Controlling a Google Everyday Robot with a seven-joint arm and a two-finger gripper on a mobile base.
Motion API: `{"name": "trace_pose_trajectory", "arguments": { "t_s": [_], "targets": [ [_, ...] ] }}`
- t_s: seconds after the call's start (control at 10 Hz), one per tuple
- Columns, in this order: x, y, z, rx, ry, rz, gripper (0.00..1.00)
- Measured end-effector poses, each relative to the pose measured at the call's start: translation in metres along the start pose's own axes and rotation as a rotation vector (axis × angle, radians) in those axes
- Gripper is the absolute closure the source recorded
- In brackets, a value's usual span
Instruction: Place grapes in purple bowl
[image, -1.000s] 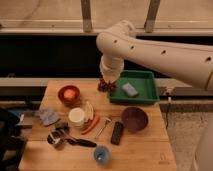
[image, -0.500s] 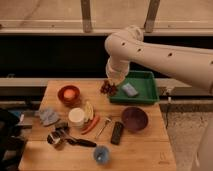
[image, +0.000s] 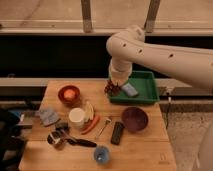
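My claw (image: 114, 88), clamped on the grapes (image: 112, 89), has shifted right; purple bowl (image: 134, 119) lies below-right on the bench (image: 145, 150).

green tray (image: 150, 86), orange-red bowl (image: 68, 94), blue cup (image: 102, 154)

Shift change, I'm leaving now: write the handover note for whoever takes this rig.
Gripper: shut on the grapes, held in the air over the left edge of the green tray.
Purple bowl: on the table in front of the tray, nothing in it.
Done: grapes picked up.
Left: carry them toward the near side, over the purple bowl, lower and release.
Nearby: black remote just left of the bowl.
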Motion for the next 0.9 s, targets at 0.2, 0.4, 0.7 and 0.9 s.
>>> {"name": "trace_pose_trajectory", "arguments": {
  "t_s": [0.2,0.4,0.7,0.9],
  "targets": [
    [0.015,-0.036,0.002,0.025,0.014,0.081,1.00],
    [0.035,-0.067,0.018,0.040,0.058,0.167,1.00],
    [0.058,-0.076,0.060,0.031,0.154,0.248,1.00],
    [0.071,-0.079,0.079,0.028,0.213,0.287,0.89]
  ]
}}
